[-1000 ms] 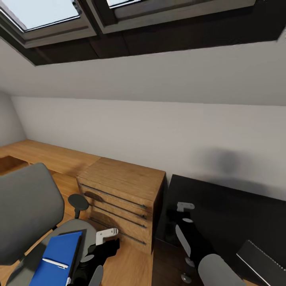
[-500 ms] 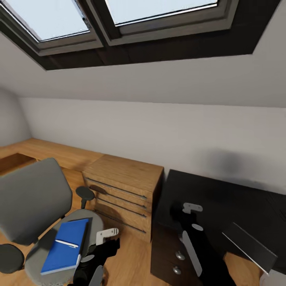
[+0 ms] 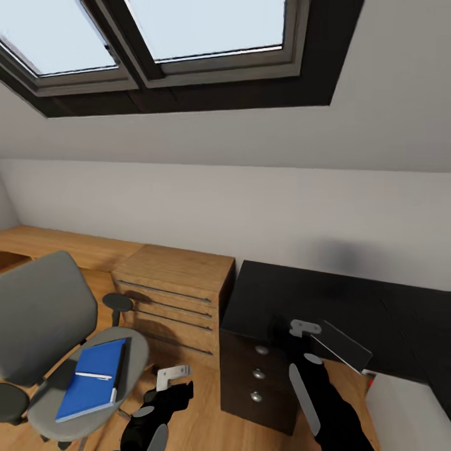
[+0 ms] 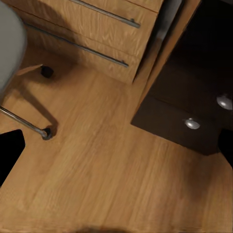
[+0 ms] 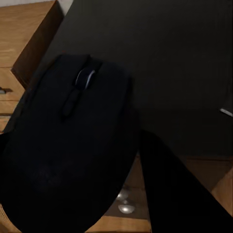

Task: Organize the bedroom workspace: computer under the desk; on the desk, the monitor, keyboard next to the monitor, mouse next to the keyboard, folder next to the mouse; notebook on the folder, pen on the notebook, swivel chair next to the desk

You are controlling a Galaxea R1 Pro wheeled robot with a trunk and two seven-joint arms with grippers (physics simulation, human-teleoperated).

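Note:
The grey swivel chair point(image 3: 44, 319) stands at the left, with the blue folder point(image 3: 88, 382) flat on its seat and a white pen point(image 3: 94, 376) across the folder. A dark strip runs along the folder's edge; I cannot tell if it is the notebook. My right gripper point(image 3: 305, 331) hovers over the black desk point(image 3: 282, 294) near its front edge, shut on the black mouse point(image 5: 73, 126). The keyboard point(image 3: 341, 344) lies tilted just right of that gripper. The light grey computer point(image 3: 401, 407) shows below the desk. My left gripper point(image 3: 170, 377) hangs open above the wood floor. The monitor is out of view.
A low light-wood cabinet point(image 3: 172, 294) with drawers stands between chair and desk. The desk's dark drawers point(image 3: 257, 376) with round knobs face me. The chair's chrome leg and caster point(image 4: 46, 132) lie near my left gripper point(image 4: 116, 150). A sloped ceiling with skylights point(image 3: 207, 31) is overhead.
The whole head view has shifted: chair and cabinet sit further left, the desk drawers and computer have come into sight. Both grippers keep their states and the right still holds the mouse.

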